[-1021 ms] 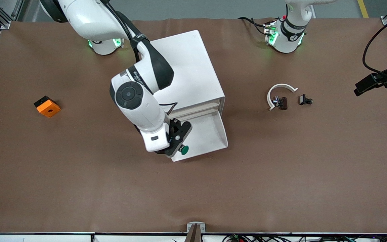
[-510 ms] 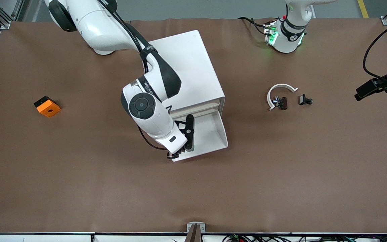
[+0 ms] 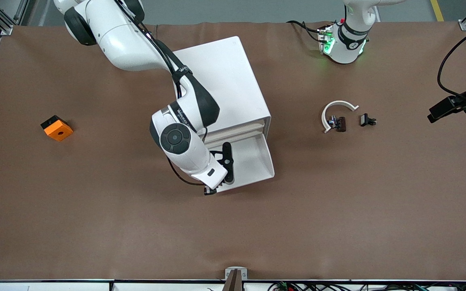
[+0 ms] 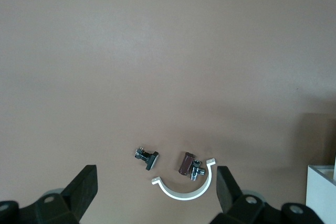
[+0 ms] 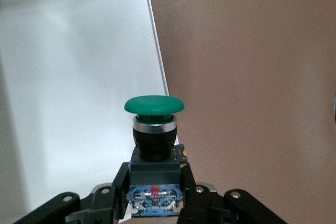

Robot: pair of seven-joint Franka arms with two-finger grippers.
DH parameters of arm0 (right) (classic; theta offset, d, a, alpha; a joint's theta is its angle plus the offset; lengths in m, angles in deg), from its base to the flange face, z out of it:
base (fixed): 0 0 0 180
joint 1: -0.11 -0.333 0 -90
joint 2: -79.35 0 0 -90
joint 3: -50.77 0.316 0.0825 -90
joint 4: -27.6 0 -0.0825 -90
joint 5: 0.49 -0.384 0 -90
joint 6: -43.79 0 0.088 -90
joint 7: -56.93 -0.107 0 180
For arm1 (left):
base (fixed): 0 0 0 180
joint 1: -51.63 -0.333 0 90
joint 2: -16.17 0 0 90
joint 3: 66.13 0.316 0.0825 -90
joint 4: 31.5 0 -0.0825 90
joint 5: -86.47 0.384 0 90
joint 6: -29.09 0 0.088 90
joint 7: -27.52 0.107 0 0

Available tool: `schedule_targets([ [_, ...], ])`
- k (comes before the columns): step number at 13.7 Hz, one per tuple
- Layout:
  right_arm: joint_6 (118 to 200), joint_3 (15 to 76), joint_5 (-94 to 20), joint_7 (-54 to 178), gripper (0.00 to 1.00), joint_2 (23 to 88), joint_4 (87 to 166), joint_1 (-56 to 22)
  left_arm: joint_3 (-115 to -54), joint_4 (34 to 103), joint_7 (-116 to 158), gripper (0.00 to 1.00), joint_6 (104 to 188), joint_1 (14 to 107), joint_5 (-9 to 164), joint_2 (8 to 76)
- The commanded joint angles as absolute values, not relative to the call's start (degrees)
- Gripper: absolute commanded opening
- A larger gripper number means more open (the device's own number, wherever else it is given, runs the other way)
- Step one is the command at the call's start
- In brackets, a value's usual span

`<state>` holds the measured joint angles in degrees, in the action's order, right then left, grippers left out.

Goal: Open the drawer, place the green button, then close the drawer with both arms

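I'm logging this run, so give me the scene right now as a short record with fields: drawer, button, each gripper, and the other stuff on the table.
drawer: lowest white plastic tray drawer of the white box cabinet, pulled open
button: green-capped push-button with dark body, not yet released
right gripper: shut on the button's base, over the open drawer's corner edge
left gripper: open, waiting above the small parts
other items: white curved plastic piece, two small black clips, orange square block with a hole
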<state>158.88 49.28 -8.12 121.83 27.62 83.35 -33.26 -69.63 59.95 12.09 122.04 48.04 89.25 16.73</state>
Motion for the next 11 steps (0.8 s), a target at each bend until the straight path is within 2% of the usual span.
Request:
schedule_targets([
  [1, 158.05, 49.63, -8.93, 124.25, 0.00, 25.65, 80.25, -33.37, -69.30, 59.99, 12.76, 1.00, 122.78, 47.77, 88.32, 16.96],
  [11, 154.89, 49.19, -8.49, 124.87, 0.00, 24.95, 80.60, -36.27, -69.30, 59.99, 13.20, 1.00, 122.34, 47.77, 88.40, 16.79],
])
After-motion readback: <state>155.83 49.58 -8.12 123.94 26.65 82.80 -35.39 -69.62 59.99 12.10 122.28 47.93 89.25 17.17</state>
